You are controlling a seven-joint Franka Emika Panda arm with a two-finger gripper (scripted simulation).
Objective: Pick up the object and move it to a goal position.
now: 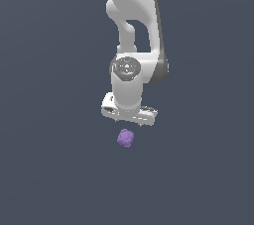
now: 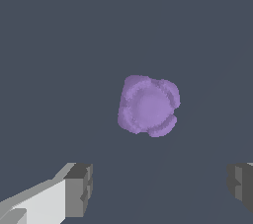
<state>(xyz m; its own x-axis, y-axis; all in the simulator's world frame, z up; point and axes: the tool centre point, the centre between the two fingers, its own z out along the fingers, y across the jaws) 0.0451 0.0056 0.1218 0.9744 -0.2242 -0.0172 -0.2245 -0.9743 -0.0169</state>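
The object [image 1: 125, 138] is a small lumpy purple blob lying on the flat dark grey surface. In the exterior view it sits just below my white gripper [image 1: 130, 120], with a small gap between them. In the wrist view the object [image 2: 148, 105] lies ahead of my gripper [image 2: 160, 188], and the two grey fingertips [image 2: 79, 189] stand wide apart with nothing between them. The gripper is open and empty, apart from the object.
The white arm [image 1: 133, 30] rises from the gripper to the top of the exterior view. The dark grey surface [image 1: 49, 169] spreads all around with nothing else on it.
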